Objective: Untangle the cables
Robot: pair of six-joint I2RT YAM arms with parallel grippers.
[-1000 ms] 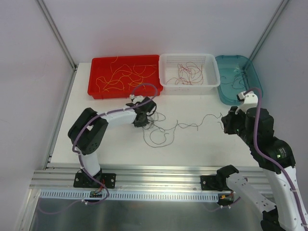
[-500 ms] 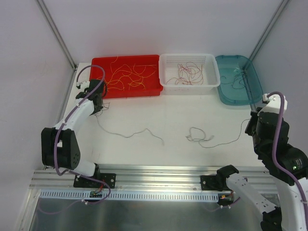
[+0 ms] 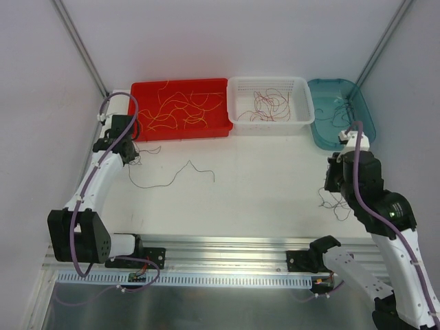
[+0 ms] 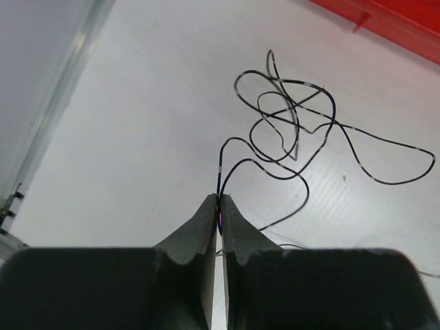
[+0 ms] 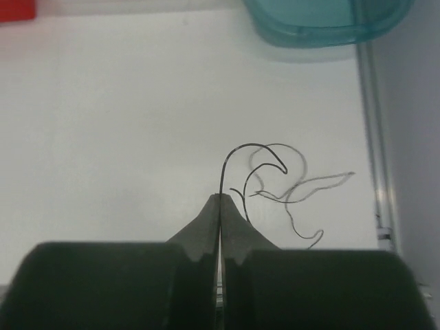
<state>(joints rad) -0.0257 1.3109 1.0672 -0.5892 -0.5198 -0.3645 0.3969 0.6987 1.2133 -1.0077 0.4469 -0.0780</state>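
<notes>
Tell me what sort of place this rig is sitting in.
Probably a robotics lab test cell: a white table walled by plain panels, an aluminium rail along the near edge, and a red tray, white basket and teal tub holding sorted cables.

Glossy black cable (image 4: 297,141), matt smooth white table (image 4: 137,103).

Robotics lab test cell — a bench rig.
Plain white walls (image 3: 227,34) and a white table (image 3: 261,192) framed by aluminium posts (image 3: 81,48); two robot arms (image 3: 102,173) bolted to a slotted aluminium rail (image 3: 220,249) along the bottom of the frame; across the top, a red tray (image 3: 136,127), white basket (image 3: 269,80) and teal tub (image 3: 320,132) holding colour-sorted cables (image 3: 180,110).
</notes>
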